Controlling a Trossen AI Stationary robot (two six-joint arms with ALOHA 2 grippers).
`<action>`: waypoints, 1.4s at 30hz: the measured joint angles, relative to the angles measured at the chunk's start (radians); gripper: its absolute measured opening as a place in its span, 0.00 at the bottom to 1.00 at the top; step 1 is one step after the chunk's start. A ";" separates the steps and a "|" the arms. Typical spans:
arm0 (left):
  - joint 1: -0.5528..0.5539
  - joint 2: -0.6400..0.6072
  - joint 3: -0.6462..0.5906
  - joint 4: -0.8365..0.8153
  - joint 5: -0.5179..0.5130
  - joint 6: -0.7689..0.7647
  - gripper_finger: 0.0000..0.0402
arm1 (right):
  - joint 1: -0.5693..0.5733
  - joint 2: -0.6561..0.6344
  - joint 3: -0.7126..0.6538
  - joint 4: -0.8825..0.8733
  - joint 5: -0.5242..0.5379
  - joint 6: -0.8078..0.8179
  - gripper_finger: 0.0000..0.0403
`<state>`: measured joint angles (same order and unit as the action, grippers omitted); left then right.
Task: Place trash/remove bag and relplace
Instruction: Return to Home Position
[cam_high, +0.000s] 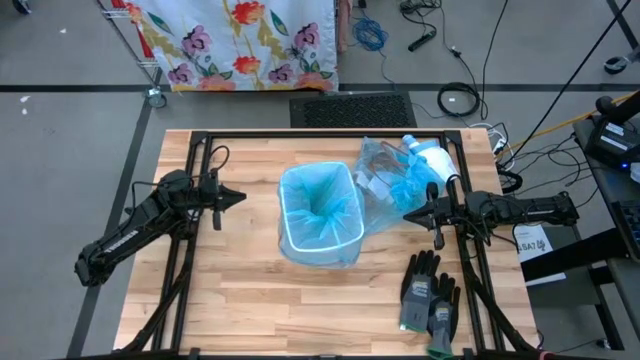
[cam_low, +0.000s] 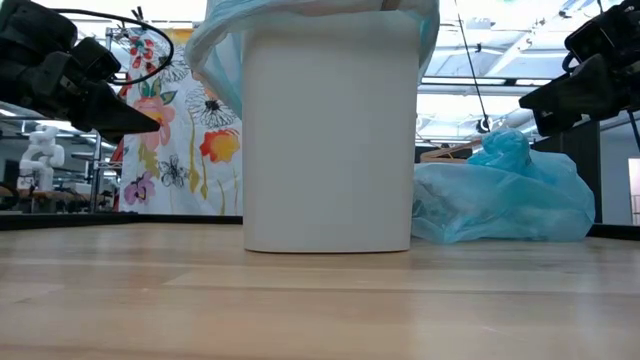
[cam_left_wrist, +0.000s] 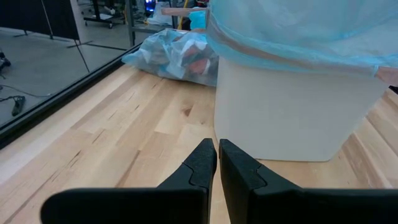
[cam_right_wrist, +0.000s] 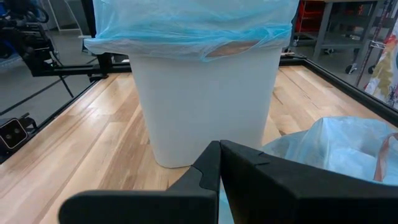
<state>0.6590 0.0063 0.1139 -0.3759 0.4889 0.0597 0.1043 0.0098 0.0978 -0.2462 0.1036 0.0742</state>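
A white bin (cam_low: 330, 140) with a blue liner (cam_high: 320, 205) stands on the table (cam_high: 250, 300). Just beside it, a full blue bag (cam_high: 395, 185) holds trash (cam_left_wrist: 186, 59). The left pincer (cam_high: 240, 196) and right pincer (cam_high: 408, 215) are closed and empty.

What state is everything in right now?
white trash bin: upright, lined.
blue liner: fitted in bin, folded over rim.
full blue trash bag: out, lying beside bin.
work gloves: lying flat on table.
left gripper: shut, raised, empty.
right gripper: shut, raised, empty.
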 joint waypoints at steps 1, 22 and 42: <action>0.000 0.000 0.000 0.000 0.000 0.000 0.07 | 0.003 0.000 0.000 0.000 0.000 0.000 0.00; 0.000 0.000 0.000 0.000 0.000 0.000 0.07 | 0.016 0.000 0.000 0.000 0.000 0.000 0.00; 0.000 0.000 0.000 0.000 0.000 0.000 0.07 | 0.015 0.000 0.000 0.000 0.000 0.000 0.00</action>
<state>0.6590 0.0063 0.1139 -0.3756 0.4889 0.0597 0.1196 0.0100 0.0978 -0.2462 0.1036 0.0742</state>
